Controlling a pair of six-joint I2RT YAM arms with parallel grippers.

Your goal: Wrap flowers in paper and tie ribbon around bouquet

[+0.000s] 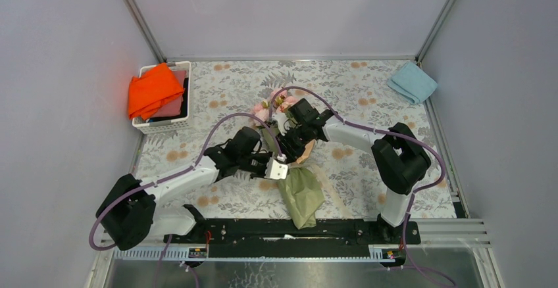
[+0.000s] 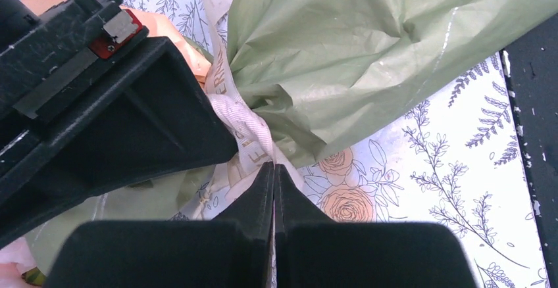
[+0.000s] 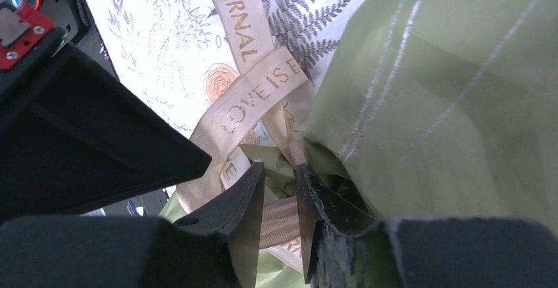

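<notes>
Evidently the bouquet [image 1: 301,196] lay near the middle of the floral table [image 1: 368,84], its flowers [image 1: 266,110] pointing away from the arm bases and its tail towards them. The olive paper [image 2: 368,45] was gathered to a crumpled neck, and the ribbon [image 3: 260,97] crossed itself there in a loose lettered loop.

The left gripper [image 2: 273,173] had its fingers pressed flat together right against the ribbon at the neck. Whether a layer of ribbon was caught between them could not be made out from the wrist view. The right gripper [image 3: 279,196] stood partly spread at the same neck, with a strip of ribbon and a fold of green paper lying in the gap, and no clamping was evident.

The ribbon looked thin, limp and fairly slick. It would likely slide through a light pinch and hold no shape of its own, so it wanted taking flat across its width, close to the crossing, with tension kept on both ends. The paper looked light and crisp. It would probably crease or tear under a hard squeeze and spring open if the neck were let go. The blooms seemed soft and easily bruised, so the neck and the wrapped stems below it were probably the safest places to grip.
</notes>
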